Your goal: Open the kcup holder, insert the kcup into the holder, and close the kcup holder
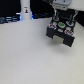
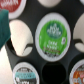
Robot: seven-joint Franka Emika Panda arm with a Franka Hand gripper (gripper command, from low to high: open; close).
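Observation:
The kcup holder (image 1: 52,33) is a dark box at the exterior view's upper right, showing slots with coloured pods. My gripper (image 1: 61,15) hangs straight over it. The kcup (image 1: 61,23), with its green top, sits right below the fingers. In the wrist view the kcup (image 2: 53,33) lies in a round slot of the black tray (image 2: 35,56). One teal finger (image 2: 4,27) shows at the picture's edge, well apart from the pod; the other finger is out of frame. Nothing is between the fingers.
Neighbouring slots hold other pods: a red-rimmed one (image 2: 12,6), a teal one (image 2: 24,75) and an orange one. Some slots (image 2: 55,74) look dark. A white upright post (image 1: 25,12) and dark items (image 1: 7,19) stand along the back of the pale table (image 1: 30,55).

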